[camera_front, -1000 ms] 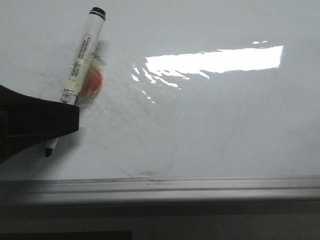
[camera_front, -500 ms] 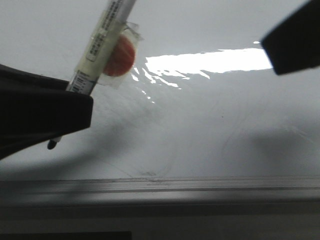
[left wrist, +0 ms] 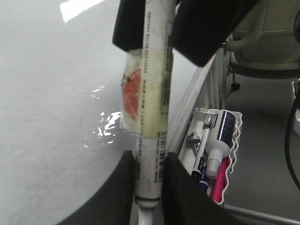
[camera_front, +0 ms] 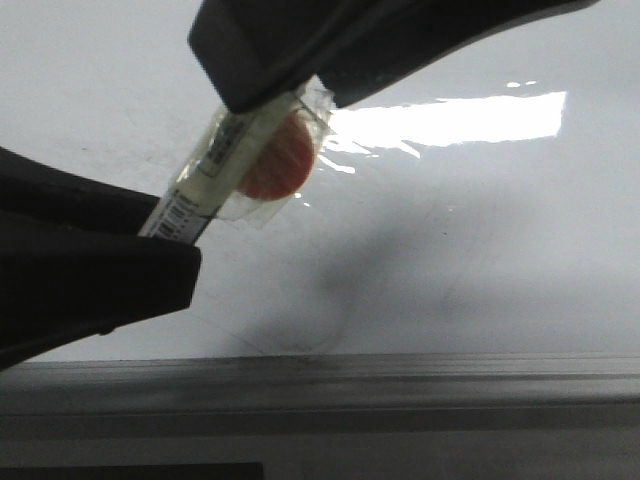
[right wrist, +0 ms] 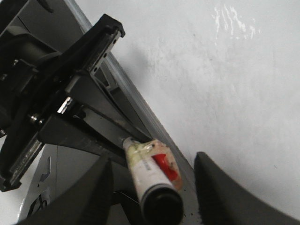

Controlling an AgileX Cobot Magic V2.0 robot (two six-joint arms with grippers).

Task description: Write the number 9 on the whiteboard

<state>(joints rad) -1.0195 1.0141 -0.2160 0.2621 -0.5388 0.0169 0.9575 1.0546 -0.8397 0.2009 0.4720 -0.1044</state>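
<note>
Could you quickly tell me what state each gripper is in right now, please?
Left gripper: shut on the marker, near its tip end.
Right gripper: open, fingers either side of the marker's cap end, not yet clamped.

Left end effector [left wrist: 149, 180] clamped, right end effector [right wrist: 152, 187] spread.

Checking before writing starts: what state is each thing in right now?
marker, tilted, gripped near its lower end.
left pincer, shut on the marker.
right pincer, open, fingers on either side of the marker's black end.
whiteboard, faint grey smudges only, nothing written yet.
</note>
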